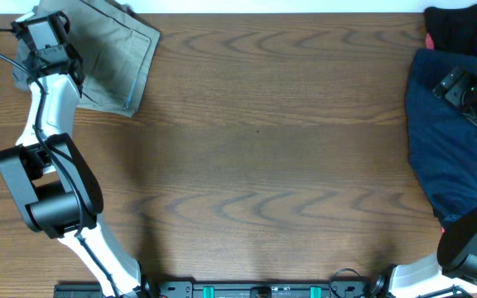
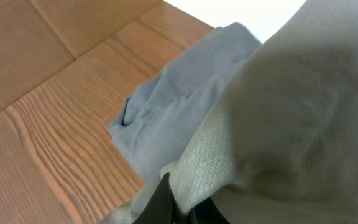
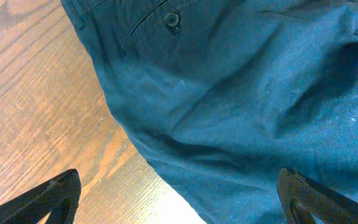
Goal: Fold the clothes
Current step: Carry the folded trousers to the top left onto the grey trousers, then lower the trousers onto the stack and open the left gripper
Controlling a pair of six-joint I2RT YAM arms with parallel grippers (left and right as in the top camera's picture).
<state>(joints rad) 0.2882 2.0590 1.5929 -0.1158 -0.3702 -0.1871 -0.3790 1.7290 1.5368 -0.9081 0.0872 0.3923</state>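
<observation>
Folded khaki-beige shorts (image 1: 110,54) lie at the table's far left corner. My left gripper (image 1: 46,37) is over their left edge and is shut on a fold of the khaki cloth (image 2: 278,124); its jaws (image 2: 182,205) pinch the cloth. A grey garment (image 2: 173,106) lies under the khaki one. A navy-blue garment (image 1: 445,141) lies spread at the right edge, with a black garment (image 1: 462,29) behind it. My right gripper (image 1: 470,91) hovers over the navy cloth (image 3: 241,93), its fingers (image 3: 179,199) wide apart and empty.
A red item (image 1: 429,40) peeks out beside the black garment. The wooden table (image 1: 263,165) stretches between the two piles. The arm bases stand at the near edge.
</observation>
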